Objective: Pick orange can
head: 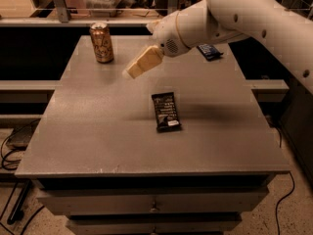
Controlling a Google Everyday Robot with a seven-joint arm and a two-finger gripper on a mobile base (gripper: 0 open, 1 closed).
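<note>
The orange can (101, 43) stands upright near the far left corner of the grey table (88, 131); it has an orange-gold body with pale markings and a silvery top. My gripper (132, 71) is tan, at the end of the white arm (234, 18), which reaches in from the upper right. It hangs above the table, to the right of the can and a little nearer to me, pointing down-left toward it. It is apart from the can and holds nothing that I can see.
A flat dark snack-bar wrapper (165, 111) lies at the table's middle. A second dark wrapper (210, 51) lies at the far right, partly behind the arm. A rail and shelves run behind the table. Cables lie on the floor at left.
</note>
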